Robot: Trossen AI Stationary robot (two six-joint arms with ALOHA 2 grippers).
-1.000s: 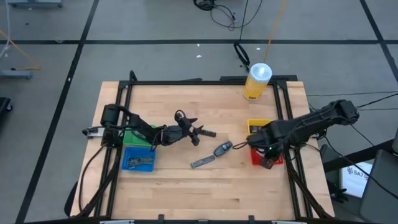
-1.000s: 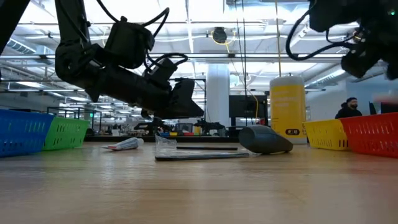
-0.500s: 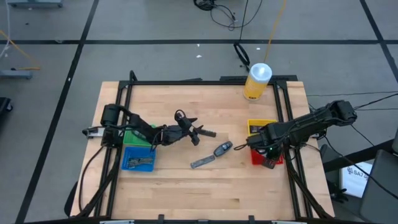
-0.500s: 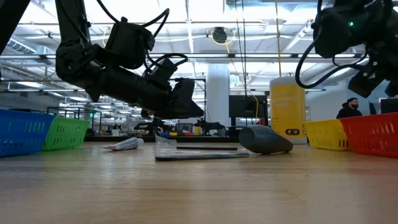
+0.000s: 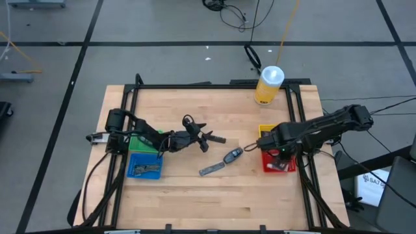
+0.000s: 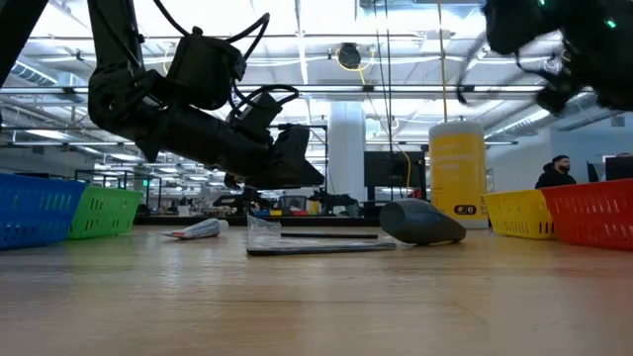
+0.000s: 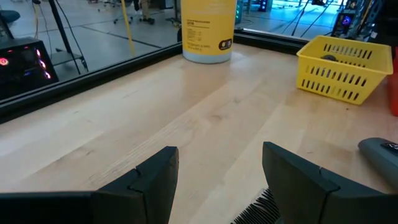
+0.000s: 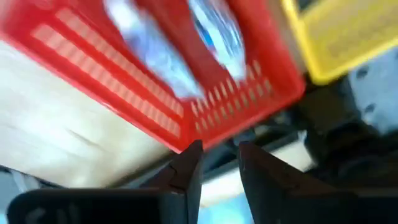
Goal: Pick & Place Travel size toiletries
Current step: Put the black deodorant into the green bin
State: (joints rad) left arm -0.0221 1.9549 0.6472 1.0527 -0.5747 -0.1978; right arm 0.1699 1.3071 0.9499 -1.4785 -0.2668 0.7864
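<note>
Right gripper (image 5: 281, 158) hovers over the red slotted plastic bin (image 5: 288, 167) at the table's right edge, fingers (image 8: 186, 167) parted a little with nothing between them. Blurred white-and-blue tubes (image 8: 217, 31) lie inside that bin. Beside it sits the yellow slotted plastic bin (image 7: 344, 67). Mid-table, the left gripper (image 5: 207, 139) hangs just above the wood, jaws well apart and empty. Near it lie a dark grey flat packet (image 5: 233, 155) and a slim grey stick (image 5: 212, 169), resting on the bare light wooden table (image 5: 195, 195)

Grey floor (image 5: 162, 26), ceiling striplights (image 6: 297, 40).
</note>
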